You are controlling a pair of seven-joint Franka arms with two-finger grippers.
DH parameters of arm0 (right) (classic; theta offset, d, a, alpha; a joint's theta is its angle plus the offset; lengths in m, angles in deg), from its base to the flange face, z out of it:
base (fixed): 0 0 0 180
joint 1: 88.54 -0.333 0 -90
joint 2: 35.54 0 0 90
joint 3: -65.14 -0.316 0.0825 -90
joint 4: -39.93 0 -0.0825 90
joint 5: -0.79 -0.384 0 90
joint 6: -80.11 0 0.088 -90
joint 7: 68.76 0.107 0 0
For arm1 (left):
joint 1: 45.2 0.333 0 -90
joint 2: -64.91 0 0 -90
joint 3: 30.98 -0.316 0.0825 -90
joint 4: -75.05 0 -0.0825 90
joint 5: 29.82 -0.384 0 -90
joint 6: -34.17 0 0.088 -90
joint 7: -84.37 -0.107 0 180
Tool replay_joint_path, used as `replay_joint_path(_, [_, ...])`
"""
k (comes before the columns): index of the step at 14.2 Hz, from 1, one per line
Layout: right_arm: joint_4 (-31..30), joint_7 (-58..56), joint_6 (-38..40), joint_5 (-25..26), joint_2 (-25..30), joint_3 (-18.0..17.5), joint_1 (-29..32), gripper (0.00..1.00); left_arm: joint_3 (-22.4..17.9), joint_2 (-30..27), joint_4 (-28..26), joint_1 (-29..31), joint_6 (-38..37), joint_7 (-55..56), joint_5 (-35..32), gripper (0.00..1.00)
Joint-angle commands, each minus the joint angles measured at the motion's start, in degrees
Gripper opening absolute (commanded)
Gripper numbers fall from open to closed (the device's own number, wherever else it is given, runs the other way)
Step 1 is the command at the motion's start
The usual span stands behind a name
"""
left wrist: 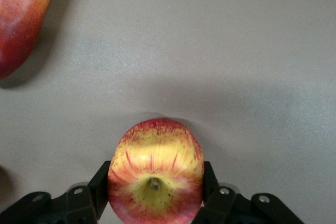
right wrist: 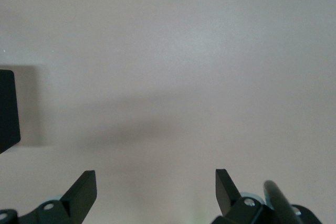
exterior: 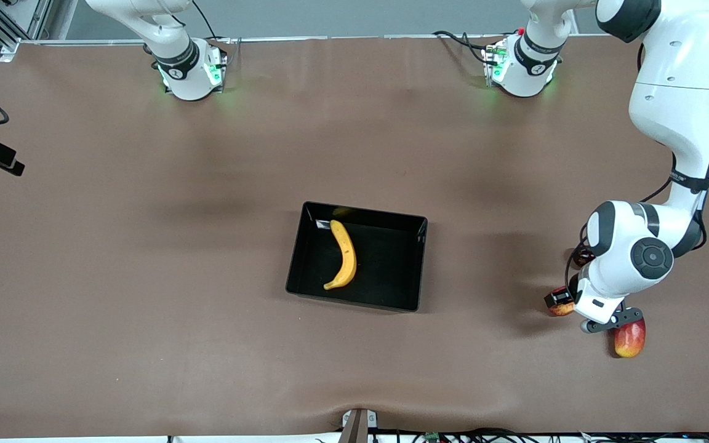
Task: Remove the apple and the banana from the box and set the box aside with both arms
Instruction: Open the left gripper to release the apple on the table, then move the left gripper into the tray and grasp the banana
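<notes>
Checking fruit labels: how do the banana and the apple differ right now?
The banana is long, curved and plain yellow; the apple is small, round, red streaked with yellow. The banana lies in the black tray, touched by no gripper; the apple is outside the tray, gripped by the left gripper at the left arm's end of the table, beside the mango. The right gripper is open over bare table. Both are fruits.

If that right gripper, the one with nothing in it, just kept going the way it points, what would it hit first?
Probably only the bare table. The right gripper is open and points down at it; the box sits off at the edge of its view, seemingly out of line.
</notes>
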State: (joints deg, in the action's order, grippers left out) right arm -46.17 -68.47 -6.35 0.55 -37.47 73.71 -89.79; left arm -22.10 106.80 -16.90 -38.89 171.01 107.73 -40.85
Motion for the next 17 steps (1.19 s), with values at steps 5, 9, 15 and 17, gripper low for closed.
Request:
replay_joint_path(5, [0.9, 0.0, 0.4, -0.6, -0.4, 0.0, 0.3, 1.0, 1.0, -6.3, 1.0, 0.5, -2.3, -0.1, 0.6, 1.0])
replay_joint_path(9, [0.9, 0.0, 0.3, -0.6, -0.7, 0.0, 0.2, 1.0, 6.0, -12.0, 1.5, 0.3, -8.8, 0.5, 0.7, 1.0])
replay_joint_path(15, [0.9, 0.0, 0.3, -0.6, -1.3, 0.0, 0.3, 1.0, 17.3, -13.1, 1.7, -4.4, -14.5, 20.0, -0.2, 1.0])
replay_joint_path(17, [1.0, -0.1, 0.3, -0.6, -1.3, 0.0, 0.4, 1.0, 17.1, -10.5, 4.1, -10.1, -14.4, 24.9, -0.2, 1.0])
